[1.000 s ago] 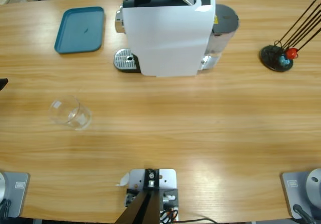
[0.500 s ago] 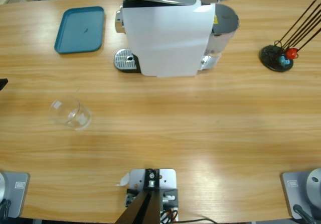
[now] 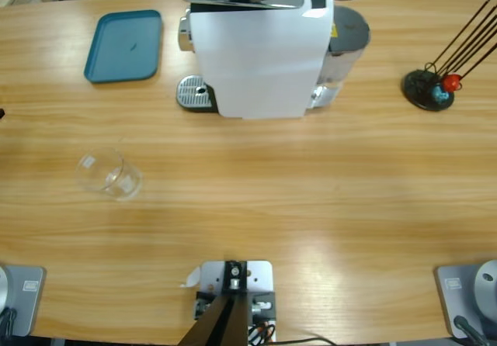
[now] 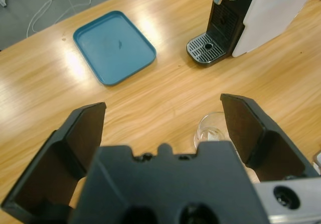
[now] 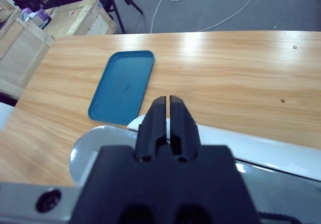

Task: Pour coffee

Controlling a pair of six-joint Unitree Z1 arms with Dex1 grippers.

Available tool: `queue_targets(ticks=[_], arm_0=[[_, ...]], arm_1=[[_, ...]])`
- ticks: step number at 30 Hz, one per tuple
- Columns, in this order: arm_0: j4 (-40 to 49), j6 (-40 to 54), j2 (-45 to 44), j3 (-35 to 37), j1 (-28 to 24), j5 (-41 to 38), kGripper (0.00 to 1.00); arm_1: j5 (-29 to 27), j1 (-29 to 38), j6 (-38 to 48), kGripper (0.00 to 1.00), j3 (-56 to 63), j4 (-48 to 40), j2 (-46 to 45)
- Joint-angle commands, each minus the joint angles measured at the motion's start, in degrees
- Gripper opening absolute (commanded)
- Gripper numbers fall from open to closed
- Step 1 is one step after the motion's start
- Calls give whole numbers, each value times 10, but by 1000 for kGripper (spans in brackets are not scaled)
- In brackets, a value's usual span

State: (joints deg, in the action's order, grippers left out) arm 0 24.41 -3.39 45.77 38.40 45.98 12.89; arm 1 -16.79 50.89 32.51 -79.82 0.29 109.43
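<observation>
My left end effector (image 4: 163,118) hangs spread wide above a clear glass tumbler (image 3: 109,173) standing upright on the tabletop (image 3: 311,191), well apart from the coffee machine (image 3: 260,51). I can't make out liquid inside. My right end effector (image 5: 169,114) is pressed together over the machine's top.

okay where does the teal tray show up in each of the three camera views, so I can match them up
High view: the teal tray lies upper left, left of the white coffee machine.
Left wrist view: upper left, beyond the open left gripper.
Right wrist view: left of centre, past the shut right gripper.
Shared landmark: the coffee machine, beside the tray in all views.
</observation>
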Motion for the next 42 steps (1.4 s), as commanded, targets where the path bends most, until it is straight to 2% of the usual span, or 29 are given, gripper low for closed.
queue_targets(ticks=[1,13,25,29,30,31,32,37,42], arm_0=[[14,-5,3,-17,-3,-2,1000],[14,-3,16,-17,-3,-3,1000],[15,-1,5,-20,-3,-2,1000],[18,-1,-6,-24,-3,-3,1000],[18,-1,-8,-24,-3,-4,1000],[18,-1,-10,-24,-3,-4,1000],[17,-1,-10,-23,-3,-4,1000],[13,-1,-12,-19,-3,-4,1000],[21,-2,-11,-3,-3,-1,1000]], arm_1=[[24,44,2,0,104,48,114],[27,89,-22,0,108,50,118],[23,95,-39,0,97,78,118],[15,77,-59,0,94,80,102],[10,76,-84,102,93,80,89],[-12,76,-123,850,91,79,65],[-24,76,-149,992,90,74,40],[-19,85,-294,1000,60,58,-105],[59,88,-357,1000,56,84,-244]])
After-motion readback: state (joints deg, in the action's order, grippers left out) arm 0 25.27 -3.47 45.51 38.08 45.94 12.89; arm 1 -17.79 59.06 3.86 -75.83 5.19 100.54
